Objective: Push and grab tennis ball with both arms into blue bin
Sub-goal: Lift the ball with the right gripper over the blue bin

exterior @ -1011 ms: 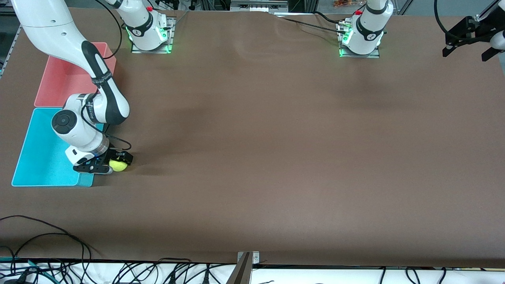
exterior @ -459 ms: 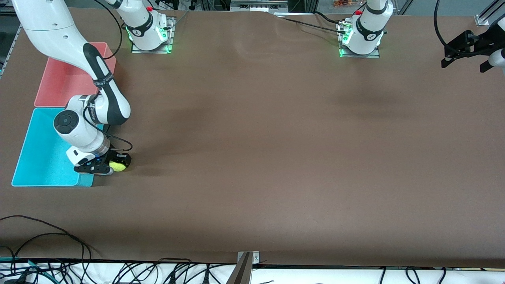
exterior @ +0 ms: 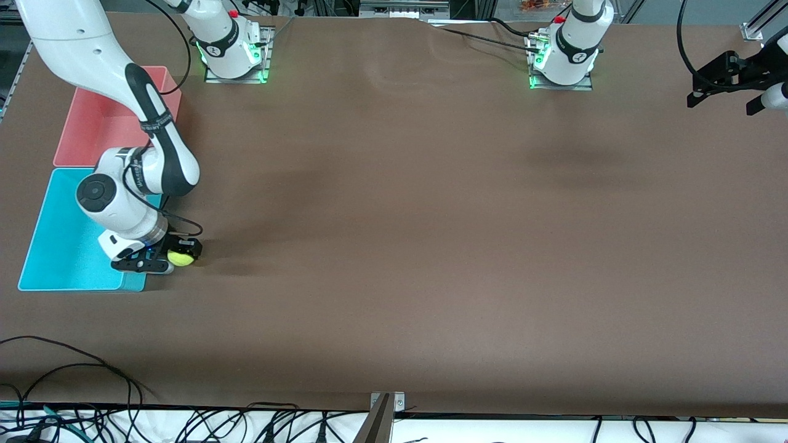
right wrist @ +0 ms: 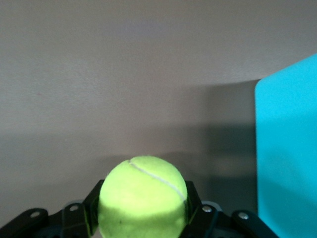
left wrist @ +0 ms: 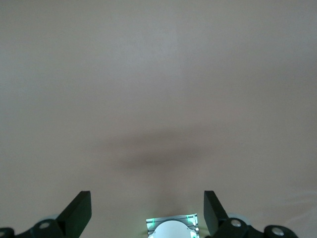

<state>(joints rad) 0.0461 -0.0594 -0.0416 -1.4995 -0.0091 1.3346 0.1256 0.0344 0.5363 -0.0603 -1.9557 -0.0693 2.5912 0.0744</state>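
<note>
The yellow-green tennis ball (exterior: 181,258) is clamped between the fingers of my right gripper (exterior: 180,257), just off the table beside the blue bin's (exterior: 58,246) corner nearest the front camera. In the right wrist view the ball (right wrist: 142,197) fills the space between the black fingers, with the blue bin's edge (right wrist: 287,158) beside it. My left gripper (exterior: 729,83) is open and empty, raised at the left arm's end of the table; the left wrist view shows its two fingertips (left wrist: 79,210) wide apart over bare table.
A pink bin (exterior: 101,120) stands against the blue bin, farther from the front camera. The right arm's forearm (exterior: 141,166) hangs over both bins. Cables (exterior: 74,369) lie along the table's front edge.
My right gripper with the ball has barely moved. My left gripper has drifted a bit toward the front camera.
</note>
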